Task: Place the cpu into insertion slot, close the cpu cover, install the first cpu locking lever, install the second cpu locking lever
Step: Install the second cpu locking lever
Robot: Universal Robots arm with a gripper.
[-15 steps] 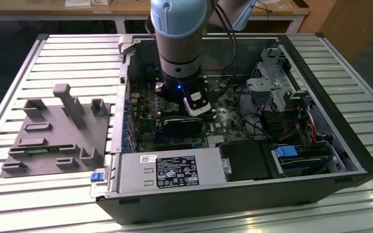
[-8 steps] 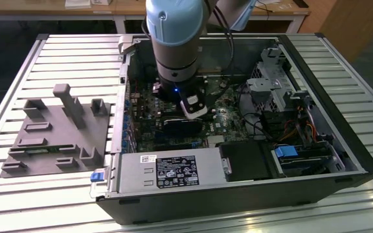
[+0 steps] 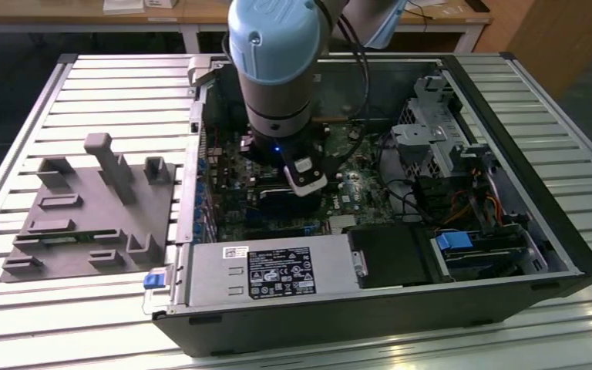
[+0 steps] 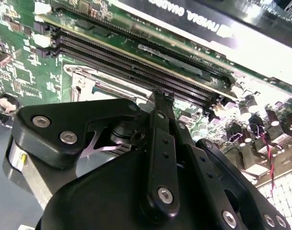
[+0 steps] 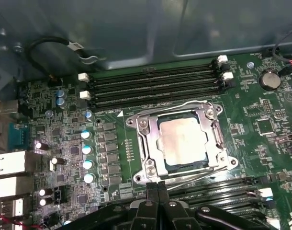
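Chip: the cpu is seen seated flat in the insertion slot, dull silver top up, near the middle of the motherboard in the first wrist view.

Cover: the cpu cover is judged to be already down; its silvery frame is seen lying around the chip, the chip showing through the square cut-out.

Levers: thin wire levers are seen along the frame's edges, one on the side toward the upper memory slots, one on the side toward the claw. Whether either is hooked home cannot be told.

Claw: the gripper is seen with its two black fingers pressed together, nothing between them, the tips just beside the lever on the frame's near edge. In the second wrist view the closed gripper is seen low over the board, its tips near another bank of memory slots.

Step in hand: judged to be the lever stage; placing and covering appear done.

Next move, as a judgement: a lever would need to be pushed down and sideways under its catch, with closed tips, gently, so the wire does not spring back or slip onto board parts.

Surroundings: in the exterior view the arm is seen reaching down into the open computer case, which lies on a slatted table; a grey fixture block is seen on the table toward the exterior view's left, well apart from the case's inside.
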